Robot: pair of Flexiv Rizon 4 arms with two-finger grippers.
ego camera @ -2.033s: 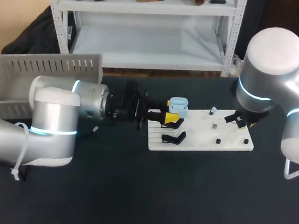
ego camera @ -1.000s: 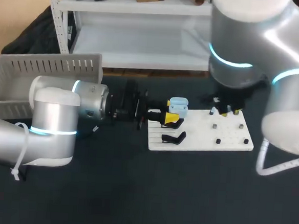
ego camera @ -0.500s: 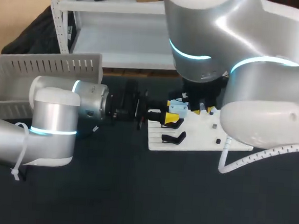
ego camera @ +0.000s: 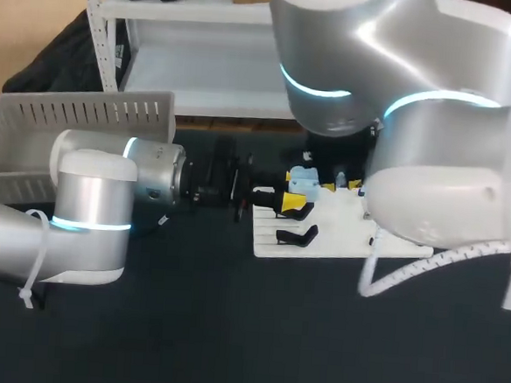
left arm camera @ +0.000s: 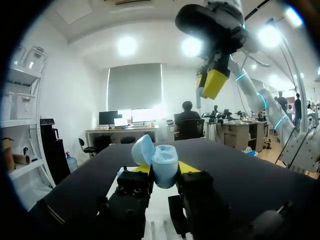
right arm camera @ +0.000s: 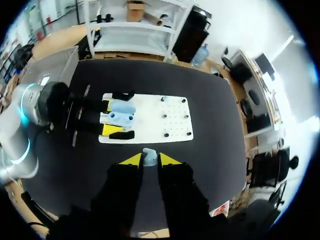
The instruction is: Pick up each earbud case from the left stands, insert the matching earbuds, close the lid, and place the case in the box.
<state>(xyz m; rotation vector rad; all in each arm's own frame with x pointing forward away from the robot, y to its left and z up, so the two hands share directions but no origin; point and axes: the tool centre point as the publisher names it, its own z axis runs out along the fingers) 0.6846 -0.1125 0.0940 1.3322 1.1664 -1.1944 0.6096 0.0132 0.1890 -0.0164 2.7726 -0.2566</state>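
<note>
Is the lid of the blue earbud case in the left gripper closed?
No, the lid stands swung open beside the earbud case, which the left gripper holds.

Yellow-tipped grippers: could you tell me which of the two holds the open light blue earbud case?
The left gripper: its fingers clamp the lid-open light blue earbud case from both sides. The right gripper pinches only a small light blue earbud.

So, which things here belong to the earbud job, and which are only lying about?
Job: earbud case in left claw; earbud in right claw; white board; grey box.
Lying about: nothing foreign; only the empty black stand waits unused.
</note>
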